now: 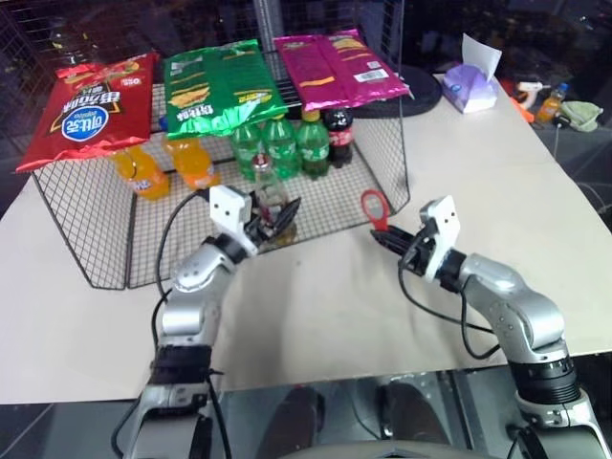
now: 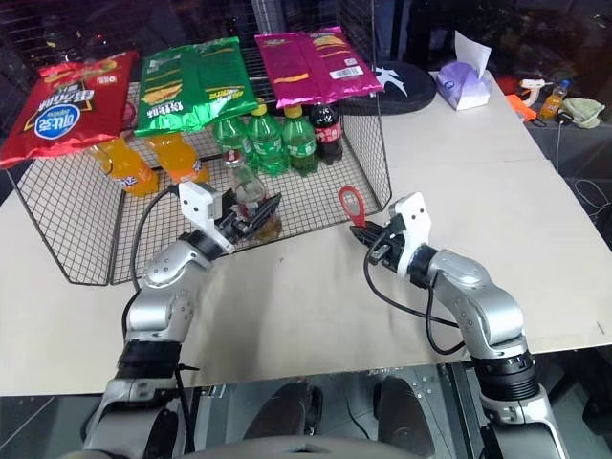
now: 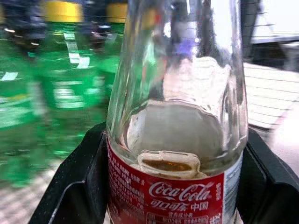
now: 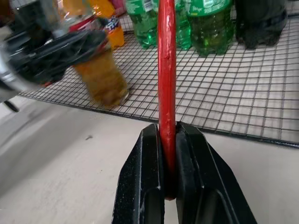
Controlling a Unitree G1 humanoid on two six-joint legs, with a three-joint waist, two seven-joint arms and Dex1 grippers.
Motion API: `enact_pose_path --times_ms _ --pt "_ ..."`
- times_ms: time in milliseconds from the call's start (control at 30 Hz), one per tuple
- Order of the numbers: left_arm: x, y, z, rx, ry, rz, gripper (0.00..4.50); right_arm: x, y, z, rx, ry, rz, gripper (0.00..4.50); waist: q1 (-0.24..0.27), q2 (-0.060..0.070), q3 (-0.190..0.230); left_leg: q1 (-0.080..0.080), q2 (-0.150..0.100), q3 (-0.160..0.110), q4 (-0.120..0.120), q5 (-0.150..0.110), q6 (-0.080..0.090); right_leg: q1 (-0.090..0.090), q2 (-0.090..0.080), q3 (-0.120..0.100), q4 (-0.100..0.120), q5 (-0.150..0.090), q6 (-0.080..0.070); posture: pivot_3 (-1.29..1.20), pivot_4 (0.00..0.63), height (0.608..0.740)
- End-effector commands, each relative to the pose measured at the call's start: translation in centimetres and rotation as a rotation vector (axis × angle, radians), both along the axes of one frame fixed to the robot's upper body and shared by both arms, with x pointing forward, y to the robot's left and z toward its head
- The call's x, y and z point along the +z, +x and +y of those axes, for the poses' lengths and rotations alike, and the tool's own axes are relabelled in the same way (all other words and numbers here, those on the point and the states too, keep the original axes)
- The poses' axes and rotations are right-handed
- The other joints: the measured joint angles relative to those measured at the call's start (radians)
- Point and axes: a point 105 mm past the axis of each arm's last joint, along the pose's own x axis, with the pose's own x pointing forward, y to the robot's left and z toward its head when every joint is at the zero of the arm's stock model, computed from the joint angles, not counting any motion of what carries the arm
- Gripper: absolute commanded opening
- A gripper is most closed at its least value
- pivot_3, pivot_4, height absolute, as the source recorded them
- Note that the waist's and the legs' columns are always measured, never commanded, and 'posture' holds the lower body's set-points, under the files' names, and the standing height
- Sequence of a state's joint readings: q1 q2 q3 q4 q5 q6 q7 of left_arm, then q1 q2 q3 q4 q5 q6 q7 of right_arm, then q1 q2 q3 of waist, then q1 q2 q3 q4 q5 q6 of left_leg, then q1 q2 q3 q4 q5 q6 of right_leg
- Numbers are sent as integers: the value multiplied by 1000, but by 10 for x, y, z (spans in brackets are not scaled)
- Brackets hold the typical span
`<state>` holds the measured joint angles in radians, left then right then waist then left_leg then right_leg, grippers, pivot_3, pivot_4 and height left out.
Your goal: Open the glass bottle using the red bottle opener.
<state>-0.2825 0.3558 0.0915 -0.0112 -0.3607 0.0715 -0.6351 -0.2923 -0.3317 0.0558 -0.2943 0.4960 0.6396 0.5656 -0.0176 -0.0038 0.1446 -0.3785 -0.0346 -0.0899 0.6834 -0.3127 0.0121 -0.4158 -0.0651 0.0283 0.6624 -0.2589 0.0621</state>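
Observation:
The glass bottle (image 1: 271,196) is a small clear one with amber liquid and a red-and-white label (image 3: 187,196). It is at the front edge of the wire rack, tilted, with my left gripper (image 1: 277,220) shut on its body. The black fingers (image 3: 77,182) press against both sides of the label. To the right, over the table, my right gripper (image 1: 387,236) is shut on the handle of the red bottle opener (image 1: 374,206). The opener stands upright with its ring head on top, a short way from the bottle. From the right wrist, the opener (image 4: 167,70) shows edge-on between the pads.
A wire rack (image 1: 86,239) holds orange soda bottles (image 1: 142,172), green bottles (image 1: 282,143) and a dark cola bottle (image 1: 338,134). Snack bags (image 1: 215,86) lie on top of it. A tissue box (image 1: 469,86) stands at the back right. The beige table (image 1: 316,316) ends close in front.

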Motion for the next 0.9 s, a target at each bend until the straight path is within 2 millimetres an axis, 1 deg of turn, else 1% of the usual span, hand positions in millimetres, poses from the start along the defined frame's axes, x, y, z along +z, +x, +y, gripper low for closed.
enact_pose_path --times_ms 33,133,233,367,500,733,767,800,833,900 --pt "19 -30 -20 -147 7 -39 2733 23 7 -8 -19 28 -94 0 -2 0 0 0 0 0 0 0 0 0 0 0 0 0 0 0 150 740" --pt "8 -48 -30 -220 33 22 2733 28 11 -11 -37 33 -122 0 0 0 0 0 0 1 0 0 0 0 0 0 0 0 0 0 150 740" --pt "0 -57 -37 -251 63 47 2733 33 14 -11 -42 39 -148 0 4 0 0 0 0 0 0 0 0 0 0 0 0 0 0 0 150 740" --pt "-8 -59 -42 -238 68 46 2733 36 16 -8 -41 41 -171 0 5 0 0 0 0 0 0 0 0 1 0 0 0 0 0 0 150 740" --pt "-11 -58 -41 -208 64 30 2733 35 15 -5 -35 41 -175 0 6 0 0 0 -1 0 0 0 0 1 -1 0 -1 0 0 0 150 740" --pt "-3 -57 -39 -174 60 -35 2733 33 14 -4 -31 37 -176 0 6 0 0 0 -1 0 0 0 0 1 -1 0 -1 0 0 0 150 740" --pt "-4 -57 -38 -170 59 -39 3742 33 14 -4 -31 36 -176 0 6 0 0 0 -1 0 0 0 0 1 -1 0 -1 0 0 0 150 740" --pt "-3 -57 -38 -168 55 -40 3960 33 14 -4 -31 36 -177 0 5 0 0 0 0 0 0 0 0 1 -1 0 -1 0 0 0 150 740" --pt "-3 -56 -37 -157 50 -45 4462 32 14 -4 -30 36 -177 0 4 0 0 0 0 0 0 0 0 1 -1 0 -1 0 0 0 150 740" --pt "-1 -56 -35 -140 49 -55 4462 32 14 -4 -28 35 -175 0 4 0 0 0 0 0 0 0 0 1 0 0 -1 0 0 0 150 740"
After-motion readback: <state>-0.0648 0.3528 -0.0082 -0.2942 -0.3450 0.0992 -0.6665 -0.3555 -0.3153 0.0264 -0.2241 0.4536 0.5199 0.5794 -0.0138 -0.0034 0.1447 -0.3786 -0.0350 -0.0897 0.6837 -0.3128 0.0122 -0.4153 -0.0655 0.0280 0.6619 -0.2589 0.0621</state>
